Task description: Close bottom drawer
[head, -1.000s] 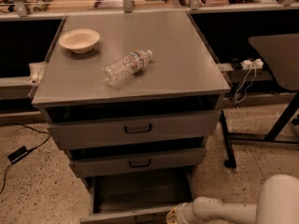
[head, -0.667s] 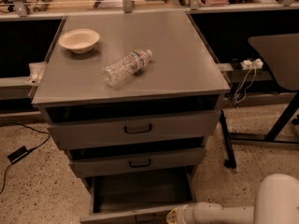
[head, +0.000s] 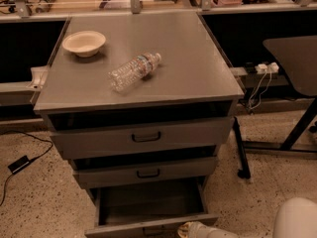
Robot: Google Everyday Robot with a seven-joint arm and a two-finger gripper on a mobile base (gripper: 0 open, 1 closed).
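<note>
The bottom drawer [head: 124, 228] of the grey metal cabinet stands pulled far out, and its empty inside [head: 148, 202] shows. Its narrow front panel lies at the lower edge of the view, with the handle dimly in view. My gripper [head: 189, 230] is at the very bottom of the view, right by the right part of that front panel; only its pale tip shows. My white arm [head: 297, 219] fills the lower right corner.
The middle drawer [head: 148, 172] and top drawer [head: 146, 137] stand slightly ajar. A bowl [head: 84, 42] and a lying plastic bottle [head: 133, 72] rest on the cabinet top [head: 193, 48]. A dark table [head: 294, 58] stands at right. A cable with adapter [head: 20, 163] lies on the floor at left.
My arm has sunk lower in the view, so less of the forearm and gripper shows. The bottom drawer stays pulled out as before.
</note>
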